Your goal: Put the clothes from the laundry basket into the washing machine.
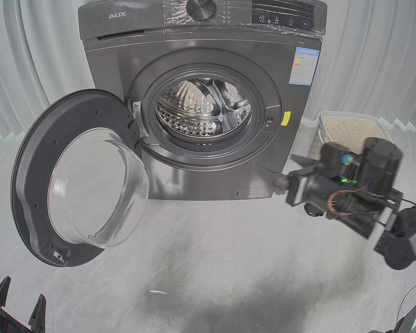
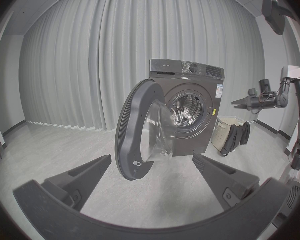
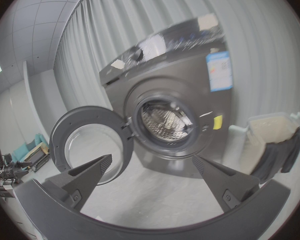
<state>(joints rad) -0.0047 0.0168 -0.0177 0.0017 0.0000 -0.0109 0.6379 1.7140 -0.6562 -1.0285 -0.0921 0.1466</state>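
washing machine (image 1: pixel 203 93) door (image 1: pixel 78 176) swung wide to 9 o'clock, drum free for loading. laundry basket (image 1: pixel 351 114) at machine's 3 o'clock, dark clothes (image 3: pixel 276 157) draped over rim. right gripper (image 3: pixel 150 159) by basket, fingers spread, empty; left gripper (image 2: pixel 151 157) spread too, parked low.

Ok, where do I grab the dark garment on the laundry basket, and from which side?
Take the dark garment at the fold lying over the laundry basket's rim, coming down from above with the open right gripper. It hangs down the outside, so that fold is likely the easiest pinch.
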